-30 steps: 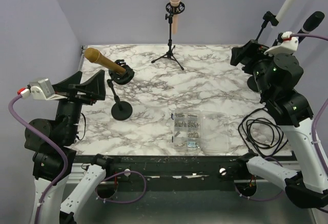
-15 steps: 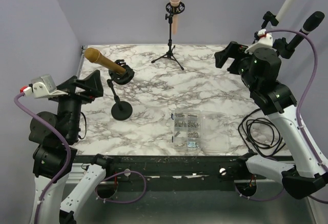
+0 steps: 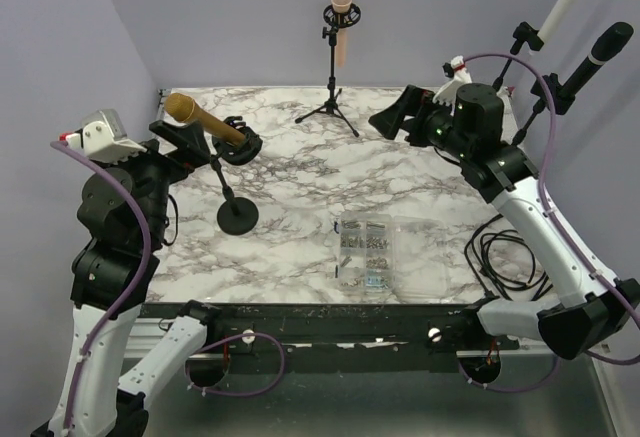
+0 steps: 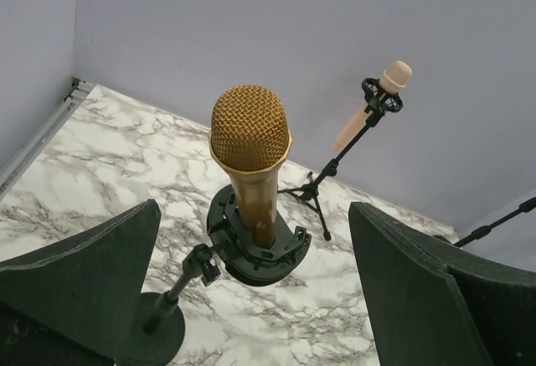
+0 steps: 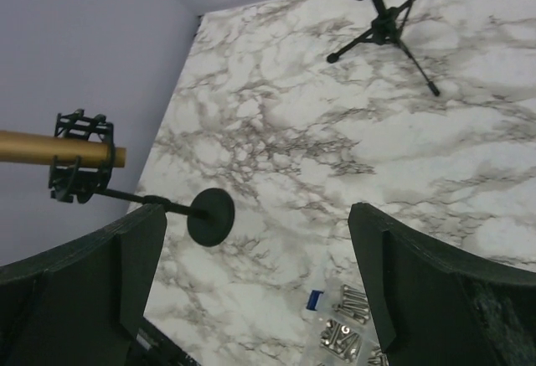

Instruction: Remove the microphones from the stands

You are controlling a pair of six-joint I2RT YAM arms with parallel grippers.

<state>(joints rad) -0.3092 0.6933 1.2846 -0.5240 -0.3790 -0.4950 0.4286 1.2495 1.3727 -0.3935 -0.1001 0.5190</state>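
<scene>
— Where is the gold microphone (image 3: 203, 120)?
— Upper left of the overhead view, tilted in the clip of the round-based stand (image 3: 236, 215) on the marble counter (image 3: 430, 182).
— And the left hand (image 4: 253, 205)?
— Spread wide. In its own camera the microphone's head sits between the fingers, with a gap on each side.
— The right hand (image 3: 398, 117)?
— Spread too, holding nothing, upper right of centre, well apart from that stand.
</scene>
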